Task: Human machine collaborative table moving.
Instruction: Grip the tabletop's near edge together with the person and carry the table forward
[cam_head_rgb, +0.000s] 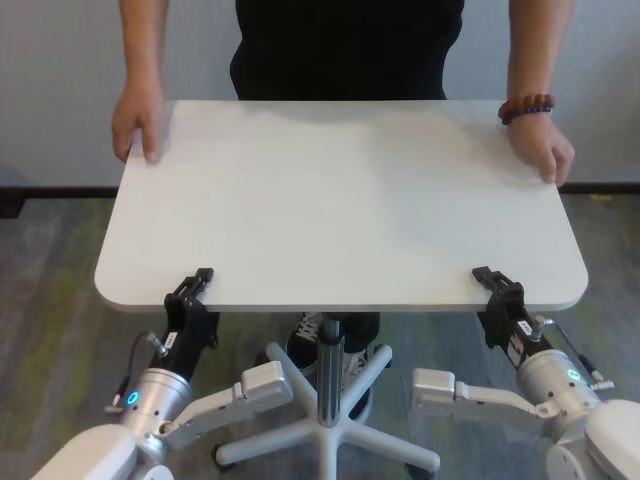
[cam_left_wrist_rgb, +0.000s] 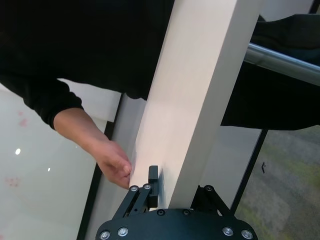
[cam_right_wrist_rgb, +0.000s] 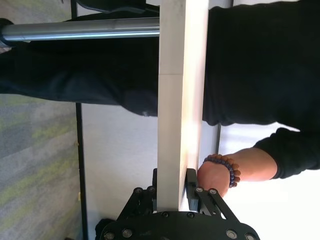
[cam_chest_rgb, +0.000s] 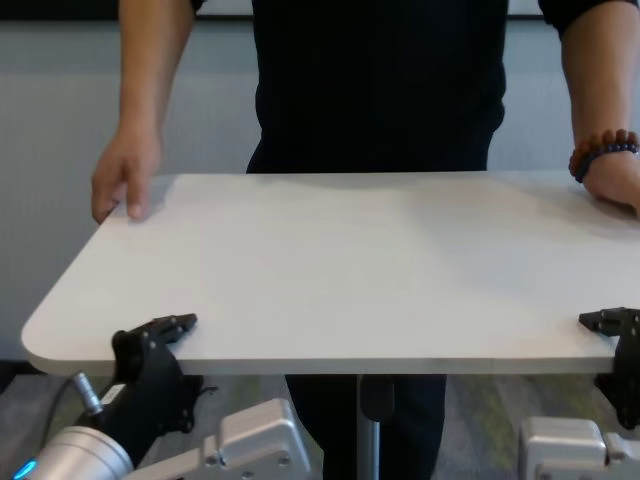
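My left gripper (cam_head_rgb: 192, 288) and right gripper (cam_head_rgb: 497, 287) each clamp the near edge of the table (cam_head_rgb: 340, 200), one finger above and one below the top. The person (cam_head_rgb: 345, 45) stands at the far side, one hand (cam_head_rgb: 138, 120) on each far corner.

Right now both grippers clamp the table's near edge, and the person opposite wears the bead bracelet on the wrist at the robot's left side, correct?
Not quite. The bracelet is on the robot's right side, as the head view shows. Left gripper and right gripper do clamp the table near edge.
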